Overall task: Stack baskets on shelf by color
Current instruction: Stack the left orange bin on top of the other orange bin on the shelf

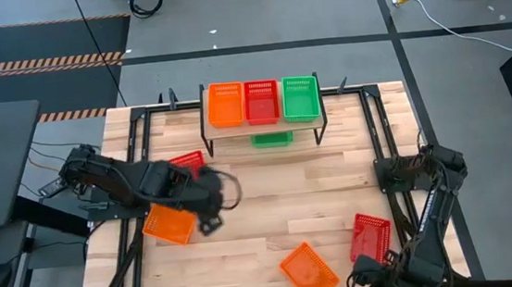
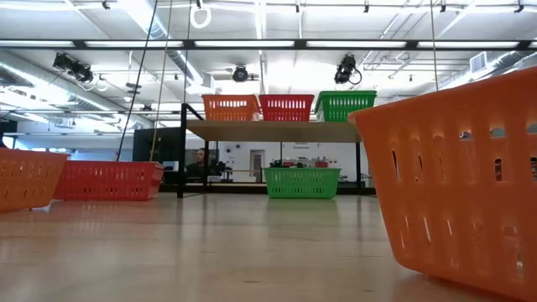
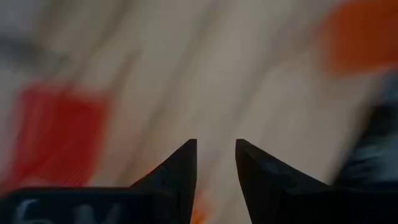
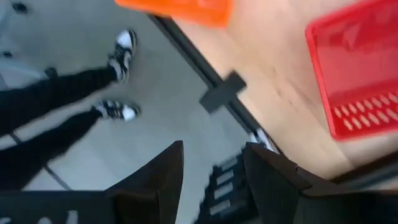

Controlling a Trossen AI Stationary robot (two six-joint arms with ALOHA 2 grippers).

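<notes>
The left end effector [image 1: 207, 203] hovers over the left half of the desk [image 1: 316, 194], and its two fingers stand a little apart with nothing between them. The nearest thing of the task is an orange basket [image 1: 169, 224], which lies just beside it, on the near-left side. Its long axis runs slantwise, from far-left to near-right. A red basket [image 1: 186, 162] lies just on the far side of the arm. The left arm reaches in from the left edge, stretched high above the desk.

The right end effector [image 4: 211, 168] waits at the near right corner, pointing over the edge toward the floor, with its fingers apart and empty. Beside it lie another red basket [image 1: 370, 237] and another orange basket [image 1: 308, 271].

On the shelf [image 1: 264, 124] at the far side stand one orange, one red and one green basket in a row, and a second green basket [image 1: 272, 139] sits under it. I judge the left arm is nearer for the slanted orange basket.
</notes>
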